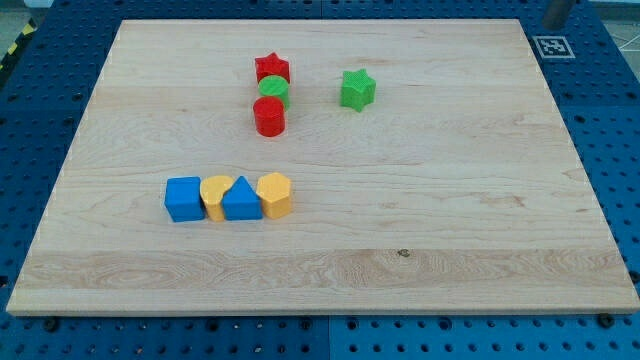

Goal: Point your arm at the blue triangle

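The blue triangle (241, 199) lies in a row at the board's lower left, touching a yellow heart-shaped block (215, 196) on its left and a yellow hexagon (274, 194) on its right. A blue cube (183, 198) ends the row on the left. A short grey piece of my rod shows at the view's top right edge, and my tip (553, 24) is off the board, far up and to the right of the blue triangle.
A red star (272, 68), a green cylinder (273, 88) and a red cylinder (270, 116) form a column at the upper middle. A green star (357, 89) lies to their right. The wooden board (450, 220) rests on a blue pegboard; a black-and-white marker (552, 46) is off its top right corner.
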Available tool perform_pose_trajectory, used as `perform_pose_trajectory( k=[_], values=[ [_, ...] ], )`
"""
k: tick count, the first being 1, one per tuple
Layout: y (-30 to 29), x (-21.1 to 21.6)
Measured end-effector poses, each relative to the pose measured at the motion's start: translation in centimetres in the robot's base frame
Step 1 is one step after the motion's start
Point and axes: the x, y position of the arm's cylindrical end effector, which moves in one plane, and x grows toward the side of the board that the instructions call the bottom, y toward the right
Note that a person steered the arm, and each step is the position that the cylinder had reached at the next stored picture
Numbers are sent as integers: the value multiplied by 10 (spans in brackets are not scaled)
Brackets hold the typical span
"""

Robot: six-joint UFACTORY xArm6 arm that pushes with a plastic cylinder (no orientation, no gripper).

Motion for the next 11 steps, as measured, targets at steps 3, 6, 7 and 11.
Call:
perform_pose_trajectory(
  k=[3, 6, 7, 11],
  values=[
    [-25, 90],
    [-93, 165],
    [-112, 185],
    [-190, 277]
  ],
)
